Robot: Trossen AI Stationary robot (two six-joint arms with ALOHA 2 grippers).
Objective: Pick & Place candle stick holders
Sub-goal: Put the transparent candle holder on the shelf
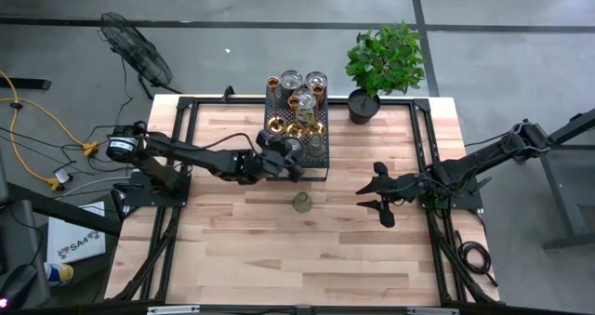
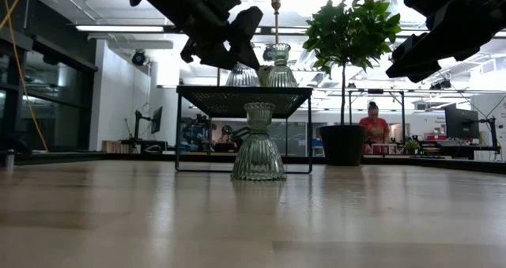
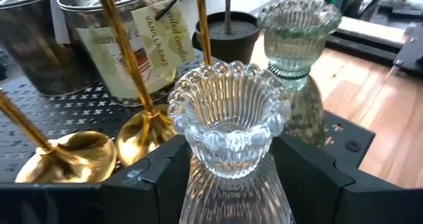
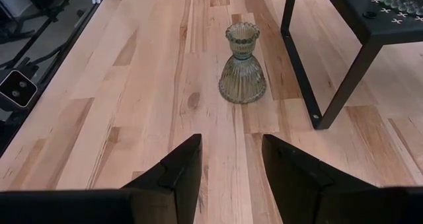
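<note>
While held, ribbed clear-glass holder (image 3: pixel 228 128), beaded scalloped rim, flared base.

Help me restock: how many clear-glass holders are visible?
3 holders: one on the table, one in the left end effector at the rack, one beside it. More may be hidden.

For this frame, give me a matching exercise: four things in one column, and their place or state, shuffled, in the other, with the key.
Things
1. left gripper
2. right gripper
3. lone glass holder
4. brass holders

Places or states
A. standing upright on the bare wooden table, in front of the stand
B. on the black perforated stand, beside the candle tins
C. closed around a clear ribbed glass holder at the stand
D. open, empty, pointing at the lone glass holder

Pairs: 1-C, 2-D, 3-A, 4-B
</note>
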